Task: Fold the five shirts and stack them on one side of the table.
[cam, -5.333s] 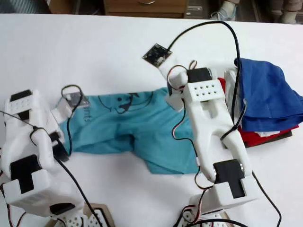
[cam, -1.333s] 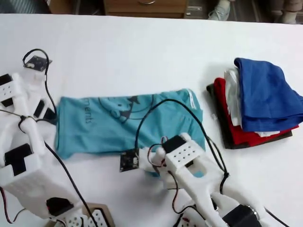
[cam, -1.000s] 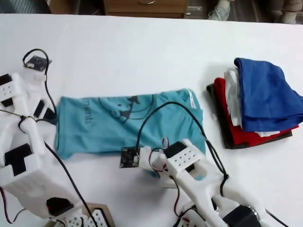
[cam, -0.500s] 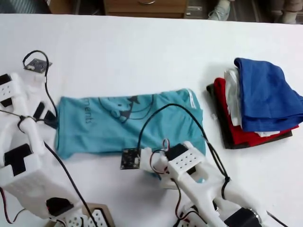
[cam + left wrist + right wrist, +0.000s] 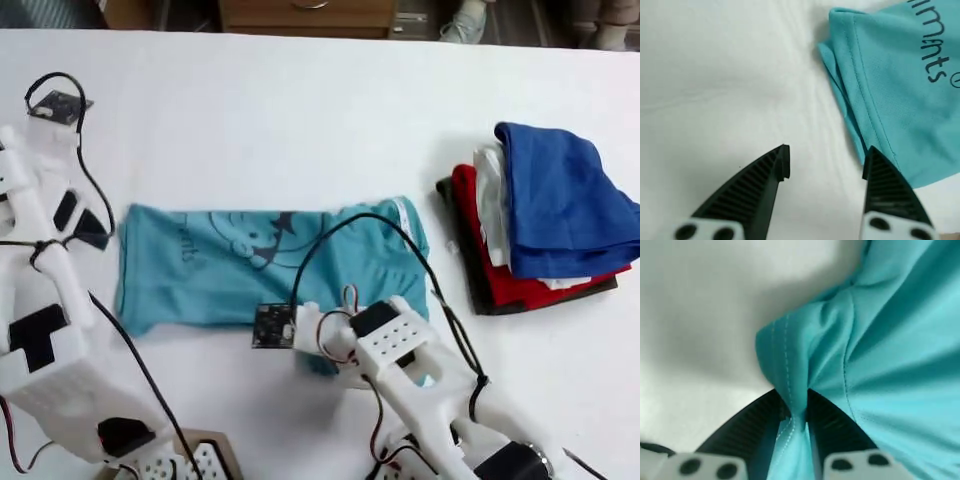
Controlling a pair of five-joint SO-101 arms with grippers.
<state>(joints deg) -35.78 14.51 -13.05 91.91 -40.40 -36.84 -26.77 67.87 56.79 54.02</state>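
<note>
A teal shirt with dark print lies folded into a long strip across the middle of the white table. My right gripper is shut on a bunched fold of the strip's near edge, under the arm's white body. My left gripper hangs open over bare table just off the shirt's left end, with nothing between its fingers. In the high view the left gripper stands beside that same end. At the right, folded shirts are stacked, blue on top, then white, red and a dark one.
Cables loop from both arms over the shirt and the table. The arms' bases stand at the near edge. Bare table stretches along the far side and between the teal shirt and the stack.
The left arm has drawn back from the shirt's left end toward the far side. The right gripper stays pinched on the near edge, and the shirt has shifted slightly nearer.
</note>
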